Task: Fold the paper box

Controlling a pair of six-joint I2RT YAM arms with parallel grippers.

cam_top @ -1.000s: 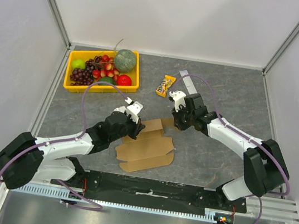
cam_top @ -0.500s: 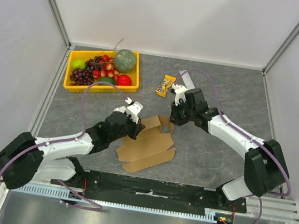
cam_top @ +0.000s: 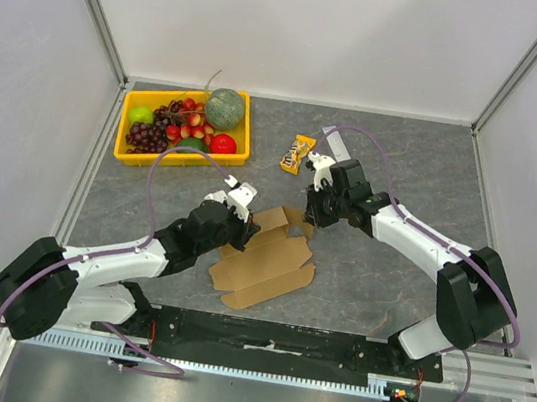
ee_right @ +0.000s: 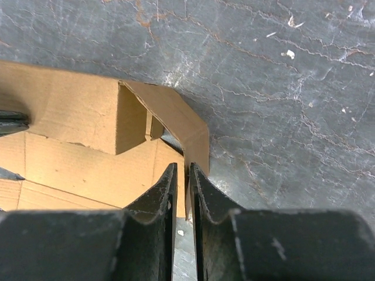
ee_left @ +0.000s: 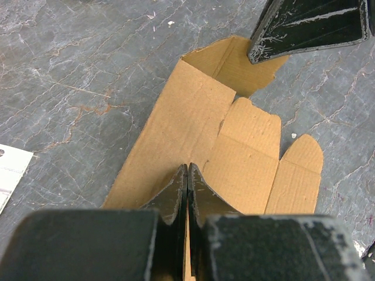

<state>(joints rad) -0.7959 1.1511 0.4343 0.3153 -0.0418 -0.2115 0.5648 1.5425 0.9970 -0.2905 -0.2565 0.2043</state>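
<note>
The paper box (cam_top: 264,261) is a partly folded brown corrugated sheet with flaps, lying on the grey table between the two arms. My left gripper (cam_top: 242,227) is shut, and its tips (ee_left: 187,167) rest on the sheet near a fold line (ee_left: 220,134). My right gripper (cam_top: 312,216) is at the sheet's far right corner. Its fingers (ee_right: 181,167) are shut on the edge of a flap (ee_right: 196,140) that curls upward off the table. Beside that flap a short side wall (ee_right: 132,126) stands upright. The right fingers (ee_left: 304,26) show at the top of the left wrist view.
A yellow fruit tray (cam_top: 129,153) with grapes, apples and a melon stands at the back left. A candy packet (cam_top: 298,155) and a small grey bar (cam_top: 331,136) lie behind the right gripper. A white slip of paper (ee_left: 9,170) lies left of the sheet.
My right gripper has moved slightly back and to the left with the flap, raising it. The sheet has shifted a little. My left gripper has stayed put.
</note>
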